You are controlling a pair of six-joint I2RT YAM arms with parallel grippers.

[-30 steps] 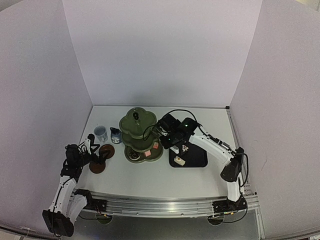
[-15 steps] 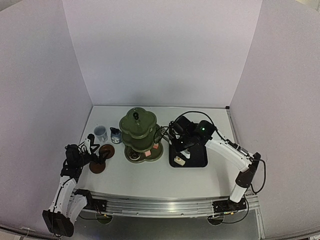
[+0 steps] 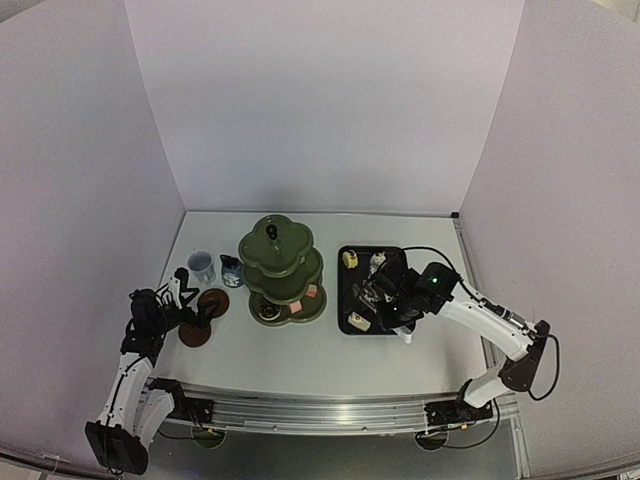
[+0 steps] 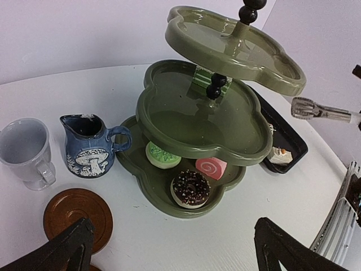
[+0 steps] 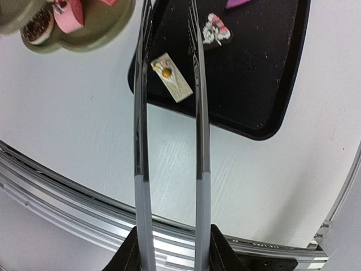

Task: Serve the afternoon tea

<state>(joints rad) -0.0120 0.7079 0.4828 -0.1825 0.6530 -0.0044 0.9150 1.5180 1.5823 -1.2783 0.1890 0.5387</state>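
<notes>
- Green stand (image 4: 206, 121) sits mid-table; only the left wrist view shows the green biscuit (image 4: 163, 154) under its tiers.
- Right gripper (image 5: 172, 251) clamps metal tongs (image 5: 140, 147), blades parted, empty, over black tray (image 5: 259, 84).
- Left gripper (image 4: 172, 248) gapes, empty.

You worked at a white worktop (image 3: 300, 355) closed in by 3 plain panels: a back wall (image 3: 320, 100), a left wall (image 3: 70, 200) and a right wall (image 3: 560, 200). All 3 looked pale with a faint lilac cast. The side walls angled outward toward you. The light was soft and even, leaving only weak shadows on the surface. A ribbed aluminium rail (image 3: 320, 412) ran along the worktop's near edge.
</notes>
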